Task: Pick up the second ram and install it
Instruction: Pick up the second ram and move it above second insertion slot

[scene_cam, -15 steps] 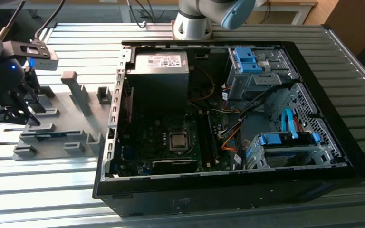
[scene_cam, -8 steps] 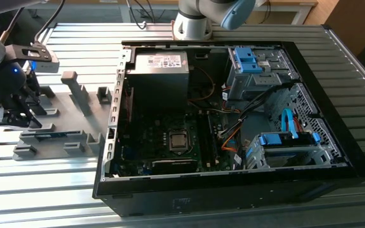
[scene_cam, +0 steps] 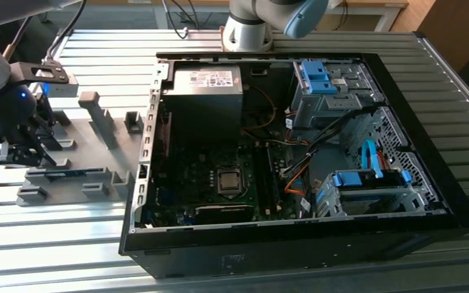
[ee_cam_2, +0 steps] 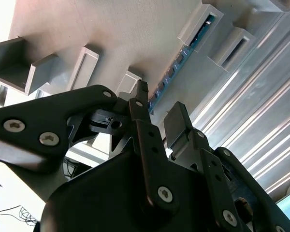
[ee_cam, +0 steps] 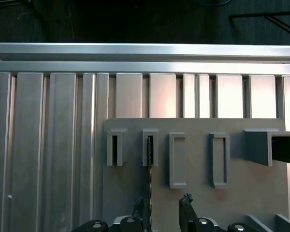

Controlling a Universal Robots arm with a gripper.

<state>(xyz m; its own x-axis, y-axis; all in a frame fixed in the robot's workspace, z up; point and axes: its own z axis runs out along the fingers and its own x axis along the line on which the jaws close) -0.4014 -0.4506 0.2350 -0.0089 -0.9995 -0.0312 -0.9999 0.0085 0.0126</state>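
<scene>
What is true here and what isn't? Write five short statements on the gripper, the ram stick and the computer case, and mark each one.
1. The black gripper has its fingers open. True.
2. The long, thin blue-green ram stick stands on edge in a slot of the grey fixture plate. True.
3. The gripper hangs over the plate, at the exterior view's left of the black computer case. True.
4. The stick is installed inside the case. False: it sits in the plate, outside the case.
5. The case is closed. False: its side is open.

Robotics lab: slatted aluminium bench (scene_cam: 71, 241), opened PC (scene_cam: 218, 183).
</scene>
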